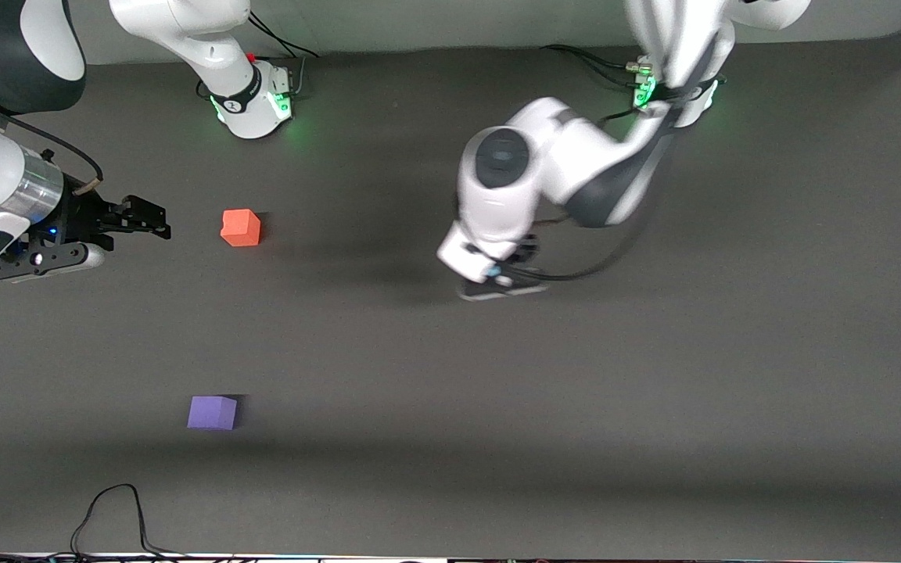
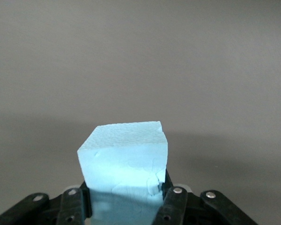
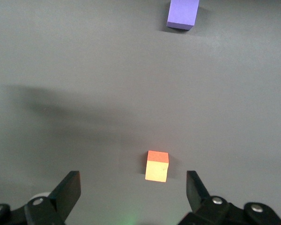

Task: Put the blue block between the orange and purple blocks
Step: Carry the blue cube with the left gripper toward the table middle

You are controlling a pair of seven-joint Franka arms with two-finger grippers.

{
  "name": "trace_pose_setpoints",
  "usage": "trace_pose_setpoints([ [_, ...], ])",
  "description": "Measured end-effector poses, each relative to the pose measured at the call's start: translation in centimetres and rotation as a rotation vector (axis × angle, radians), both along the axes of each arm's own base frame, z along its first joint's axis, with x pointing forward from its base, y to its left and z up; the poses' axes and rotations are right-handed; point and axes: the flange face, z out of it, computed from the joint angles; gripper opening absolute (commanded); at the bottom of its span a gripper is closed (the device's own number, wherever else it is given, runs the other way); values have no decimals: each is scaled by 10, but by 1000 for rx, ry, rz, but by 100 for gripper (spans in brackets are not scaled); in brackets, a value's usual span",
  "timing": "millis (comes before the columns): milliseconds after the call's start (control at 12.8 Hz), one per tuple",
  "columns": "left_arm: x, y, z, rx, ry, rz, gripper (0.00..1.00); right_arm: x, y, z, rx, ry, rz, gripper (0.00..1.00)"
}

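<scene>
You are holding the blue block [image 2: 124, 161] in the left gripper [image 2: 126, 199]; its fingers [image 2: 173, 206] are clamped against two opposite faces, and the block is sticking out past the fingertips, up off the counter [image 1: 654, 407]. In the front view the arm itself is hiding the block, and the left gripper [image 1: 497, 277] is hanging over the middle of the counter. The gap you are aiming for is lying toward the right arm's end from there: the orange block [image 1: 240, 227] is sitting farther from the front camera, the purple block [image 1: 212, 412] nearer to it, well apart, with bare counter between them. So the block probably needs carrying sideways toward that end, to a spot on the line joining the two. The right gripper [image 1: 141, 217] is waiting high above the counter, its fingers [image 3: 65, 192] spread wide and holding nothing.
</scene>
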Motion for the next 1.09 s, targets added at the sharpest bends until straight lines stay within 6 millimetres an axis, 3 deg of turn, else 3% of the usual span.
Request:
trace_pose_setpoints([
  [156, -27, -56, -53, 24, -33, -11, 39, 0, 0, 0, 0, 0, -1, 100],
  [234, -33, -73, -78, 24, -42, -18, 39, 0, 0, 0, 0, 0, -1, 100],
  [468, -41, -95, -129, 4, -50, -40, 39, 0, 0, 0, 0, 0, -1, 100],
  [546, -41, -97, -139, -5, -52, -43, 41, 0, 0, 0, 0, 0, -1, 100],
  [624, -42, -98, -147, -9, -52, -44, 49, 0, 0, 0, 0, 0, -1, 100],
  [780, -45, -100, -160, -7, -45, -48, 93, 0, -1, 0, 0, 0, -1, 100],
  [936, -45, -100, -163, -6, -45, -48, 98, 0, -1, 0, 0, 0, -2, 100],
  [1092, -36, -99, -152, -13, -57, -38, 99, 0, -1, 0, 0, -1, -2, 100],
])
